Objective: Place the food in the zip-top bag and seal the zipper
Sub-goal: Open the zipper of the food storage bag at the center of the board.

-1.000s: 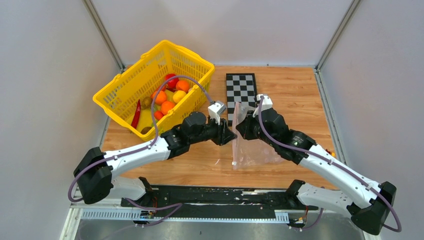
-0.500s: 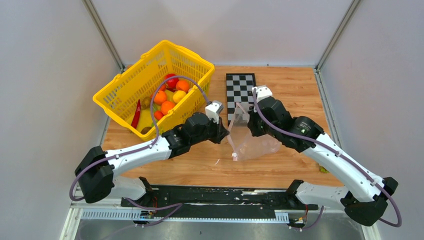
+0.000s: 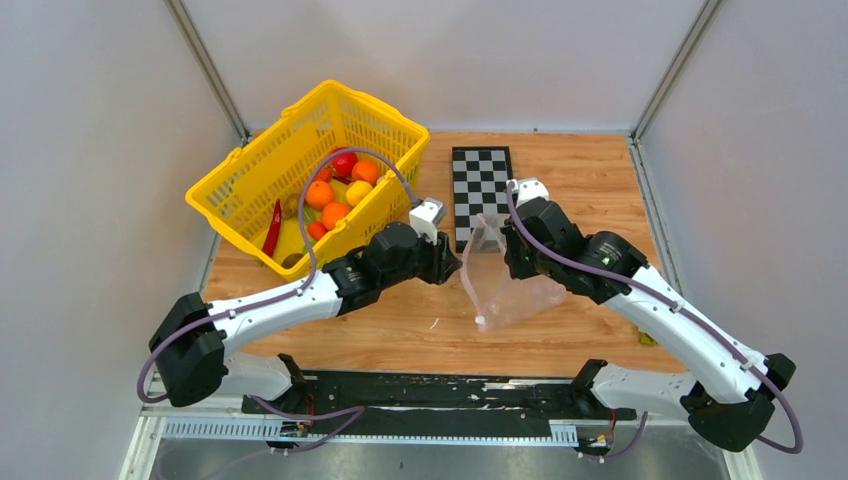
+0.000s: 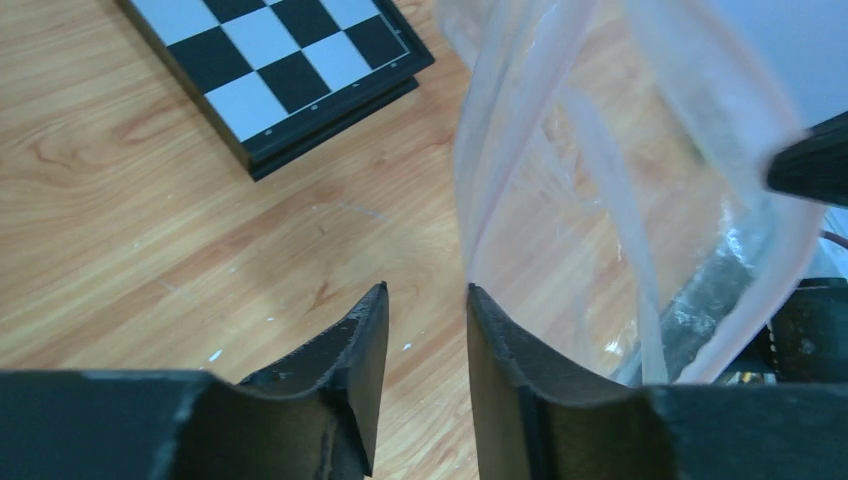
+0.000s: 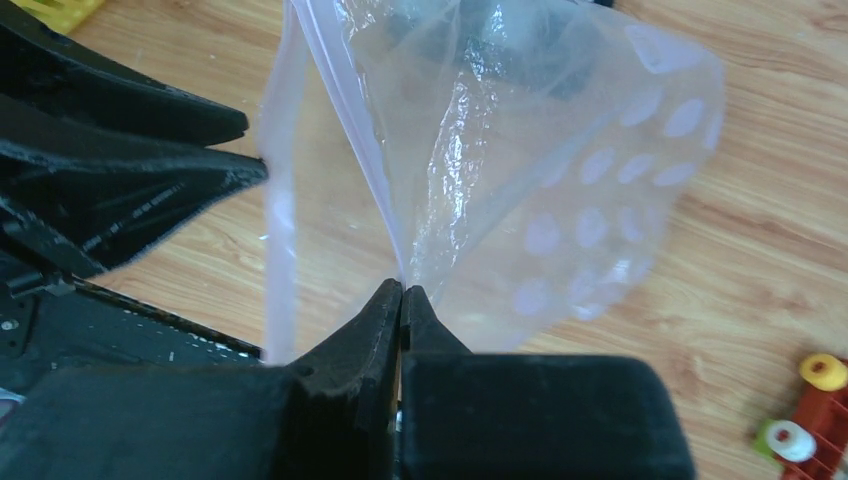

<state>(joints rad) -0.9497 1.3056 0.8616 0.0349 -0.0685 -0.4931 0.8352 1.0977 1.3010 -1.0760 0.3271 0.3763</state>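
The zip-top bag (image 3: 505, 290), clear with pale dots, hangs above the wooden table between the two arms. My right gripper (image 5: 402, 288) is shut on its upper edge, and in the top view the right gripper (image 3: 503, 250) sits above the bag. The pale pink zipper (image 5: 280, 230) strip hangs loose down the left side. My left gripper (image 4: 425, 295) is open with nothing between its fingers, and the bag (image 4: 600, 180) edge lies just outside its right finger. The food (image 3: 332, 205), orange, yellow and red pieces, lies in the yellow basket (image 3: 380, 107).
A black and white checkerboard (image 3: 482, 180) lies flat behind the bag. The basket stands tilted at the back left, behind my left arm. Small spools on a red holder (image 5: 810, 425) sit at the table's right edge.
The left gripper closed on the bag's loose edge, then opened and let it go. The right gripper carried the bag a little back and right; the zipper strip now dangles.
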